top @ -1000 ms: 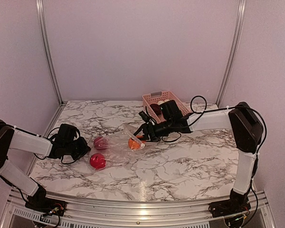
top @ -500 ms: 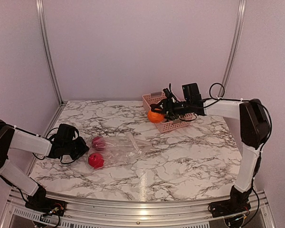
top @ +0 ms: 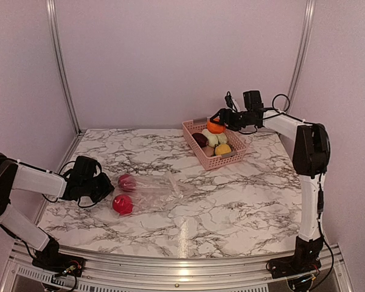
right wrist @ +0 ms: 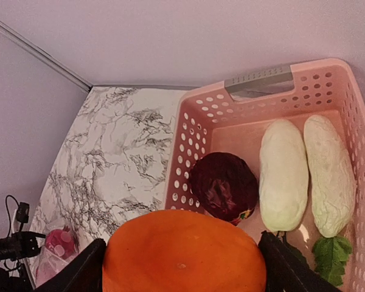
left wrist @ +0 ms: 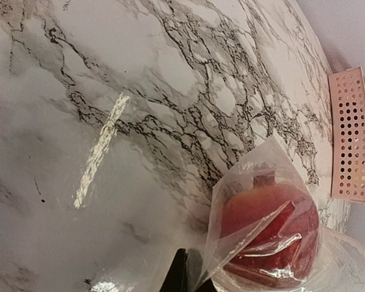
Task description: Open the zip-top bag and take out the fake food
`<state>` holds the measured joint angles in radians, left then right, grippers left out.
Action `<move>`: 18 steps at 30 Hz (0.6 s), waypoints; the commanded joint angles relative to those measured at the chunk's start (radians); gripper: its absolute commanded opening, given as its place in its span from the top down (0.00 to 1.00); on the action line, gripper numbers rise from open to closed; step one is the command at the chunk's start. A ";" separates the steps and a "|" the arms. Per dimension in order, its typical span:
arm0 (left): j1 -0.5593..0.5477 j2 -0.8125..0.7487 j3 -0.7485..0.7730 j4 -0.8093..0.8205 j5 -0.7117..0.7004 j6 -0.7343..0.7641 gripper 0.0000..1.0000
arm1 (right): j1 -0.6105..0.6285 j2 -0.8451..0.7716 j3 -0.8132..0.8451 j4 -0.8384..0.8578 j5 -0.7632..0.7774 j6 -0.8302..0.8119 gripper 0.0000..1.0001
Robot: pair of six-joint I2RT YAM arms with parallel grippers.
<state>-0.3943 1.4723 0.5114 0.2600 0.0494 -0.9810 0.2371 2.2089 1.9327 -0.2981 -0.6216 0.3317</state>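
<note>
Two red fruits (top: 126, 182) (top: 123, 204) in zip-top bag (top: 157, 192), left claw (top: 108, 191) tight on it; one orange fruit (right wrist: 184, 252) in grip of right claw (top: 219, 121)

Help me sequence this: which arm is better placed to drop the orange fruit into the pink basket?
Right. The right gripper holds the orange fruit by the pink basket; the left gripper is shut on the zip-top bag across the table.

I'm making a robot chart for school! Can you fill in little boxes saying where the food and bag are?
right fingers: holding the orange food above the pink basket
left fingers: shut on the zip-top bag edge
in bag: two red fruits
in basket: dark red piece, two pale pieces, yellow piece
</note>
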 commanded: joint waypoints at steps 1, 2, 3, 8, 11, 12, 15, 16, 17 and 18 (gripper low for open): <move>0.006 0.006 0.030 -0.053 -0.027 0.027 1.00 | 0.013 0.054 0.071 -0.178 0.102 -0.125 0.26; 0.006 0.007 0.034 -0.058 -0.029 0.030 1.00 | 0.013 0.060 0.072 -0.189 0.105 -0.135 0.26; 0.006 0.008 0.037 -0.065 -0.030 0.033 1.00 | 0.013 0.062 0.068 -0.195 0.103 -0.144 0.26; 0.006 0.016 0.050 -0.084 -0.033 0.047 1.00 | 0.016 0.069 0.043 -0.208 0.100 -0.166 0.20; 0.006 0.020 0.055 -0.092 -0.033 0.055 1.00 | 0.023 0.078 0.065 -0.238 0.089 -0.197 0.14; 0.006 0.021 0.059 -0.095 -0.033 0.058 1.00 | 0.027 0.081 0.077 -0.254 0.091 -0.209 0.12; 0.006 0.021 0.062 -0.103 -0.030 0.066 0.99 | 0.034 0.076 0.107 -0.290 0.114 -0.239 0.07; 0.005 0.023 0.064 -0.104 -0.026 0.070 0.98 | 0.034 0.072 0.113 -0.298 0.123 -0.244 0.05; 0.005 0.023 0.066 -0.107 -0.025 0.074 0.98 | 0.034 0.067 0.121 -0.306 0.134 -0.250 0.03; 0.005 0.025 0.070 -0.111 -0.023 0.079 0.97 | 0.034 0.060 0.131 -0.314 0.146 -0.256 0.01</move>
<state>-0.3943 1.4818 0.5514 0.1993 0.0338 -0.9329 0.2577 2.2784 1.9957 -0.5529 -0.5240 0.1272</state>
